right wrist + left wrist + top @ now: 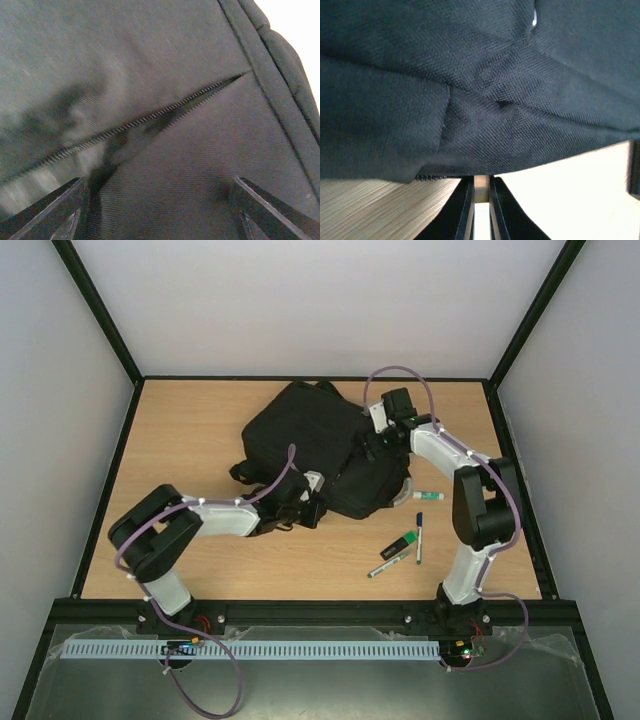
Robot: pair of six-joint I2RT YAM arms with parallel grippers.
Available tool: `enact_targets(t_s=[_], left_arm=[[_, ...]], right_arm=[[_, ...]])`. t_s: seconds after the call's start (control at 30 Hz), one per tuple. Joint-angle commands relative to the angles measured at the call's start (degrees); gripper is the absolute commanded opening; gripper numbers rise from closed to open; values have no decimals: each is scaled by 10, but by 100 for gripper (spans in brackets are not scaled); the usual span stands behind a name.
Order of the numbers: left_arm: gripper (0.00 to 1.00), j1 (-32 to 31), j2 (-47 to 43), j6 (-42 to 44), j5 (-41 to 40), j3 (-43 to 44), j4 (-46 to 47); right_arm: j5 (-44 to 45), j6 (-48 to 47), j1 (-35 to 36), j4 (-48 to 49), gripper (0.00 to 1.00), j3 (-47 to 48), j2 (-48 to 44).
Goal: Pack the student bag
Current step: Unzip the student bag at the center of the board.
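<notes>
A large black soft fabric backpack (310,435) is lying flat on the light wooden desk (200,430), sitting in the upper middle of the overhead frame. Its long axis is running diagonally from upper left to lower right, with black straps spilling out at its left edge. Which end is the top is not showing clearly. The fabric is looking woven and slightly rumpled, and a toothed zip (150,117) is crossing the right wrist view from lower left to upper right.

The left end effector (481,180) is sitting closed at the bag's lower edge, its tips meeting the fabric hem; whether it is pinching cloth I cannot tell. The right end effector (157,182) is hovering over the bag's right part with jaws spread wide, gripping nothing.

A few loose markers (400,545) are lying right of centre, just below the bag.
</notes>
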Motion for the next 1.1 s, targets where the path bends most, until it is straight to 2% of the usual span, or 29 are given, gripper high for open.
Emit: enact_targets(t_s=[0.0, 0.2, 0.3, 0.5, 0.6, 0.8, 1.07], left_arm=[[2, 16, -53, 17, -78, 8, -101], [2, 49, -74, 18, -50, -16, -100], [2, 70, -81, 5, -10, -41, -68], [3, 64, -54, -9, 147, -60, 28], [4, 47, -37, -23, 194, -61, 68], [4, 22, -8, -82, 226, -58, 149], [4, -11, 40, -94, 216, -23, 163]], right_arm=[[-9, -11, -24, -112, 78, -41, -11], [-18, -7, -24, -116, 78, -80, 3], [-64, -3, -21, -137, 79, -88, 8], [-70, -1, 4, -137, 75, -97, 44], [-71, 2, 15, -135, 74, -94, 52], [-76, 3, 26, -137, 71, -94, 60], [-80, 4, 27, -139, 70, -93, 60]])
